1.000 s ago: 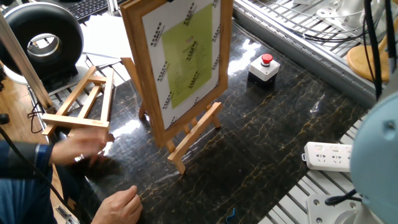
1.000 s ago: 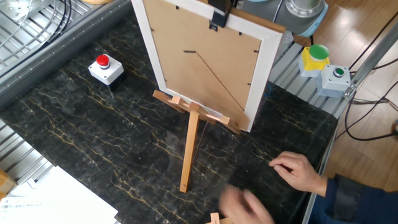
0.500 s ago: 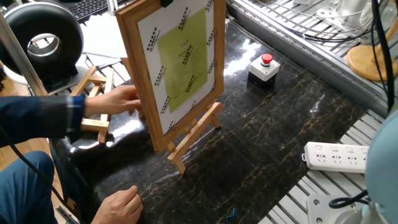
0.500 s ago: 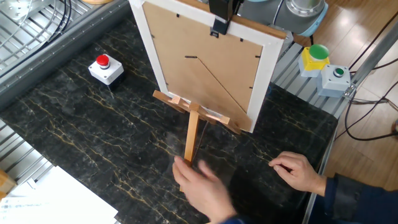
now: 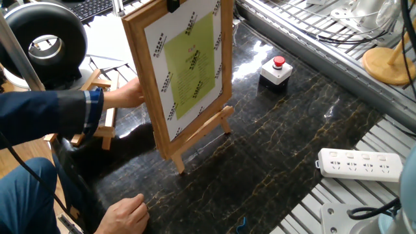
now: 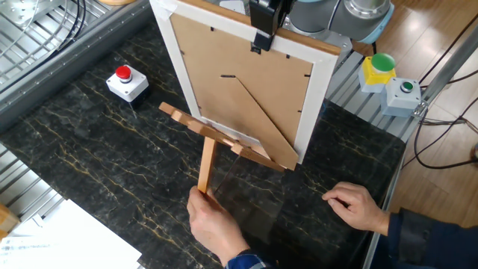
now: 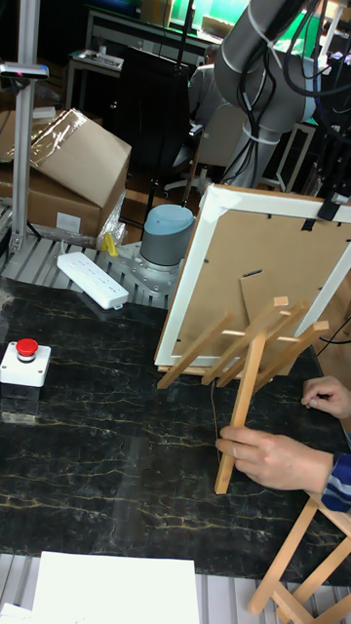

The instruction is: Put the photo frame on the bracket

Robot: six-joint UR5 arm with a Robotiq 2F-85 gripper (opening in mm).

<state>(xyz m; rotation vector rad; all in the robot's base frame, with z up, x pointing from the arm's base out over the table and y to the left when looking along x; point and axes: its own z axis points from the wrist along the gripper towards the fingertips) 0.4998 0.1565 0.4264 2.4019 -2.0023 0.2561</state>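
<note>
The photo frame [image 5: 185, 65], light wood around a white sheet with a yellow-green panel, stands nearly upright on the dark table. Its brown back [image 6: 239, 86] leans toward the bracket's slats [image 7: 229, 353], and its lower edge sits at the bracket's ledge bar [image 5: 203, 133]. My gripper [image 6: 261, 33] is shut on the frame's top edge, seen as a black clamp [image 7: 317, 214] in the tall view. A person's hand [image 6: 216, 224] grips the bracket's rear prop leg [image 6: 206, 166].
A smaller wooden easel [image 5: 97, 91] lies at the left behind the person's blue sleeve. A red-button box [image 5: 275, 71] stands right of the frame, and a white power strip [image 5: 361, 164] lies on the rail. The person's other hand [image 6: 360, 206] rests on the table edge.
The person's hand came in and took hold of the prop leg. The bracket swung and shifted under the frame. The frame in my gripper moved only slightly.
</note>
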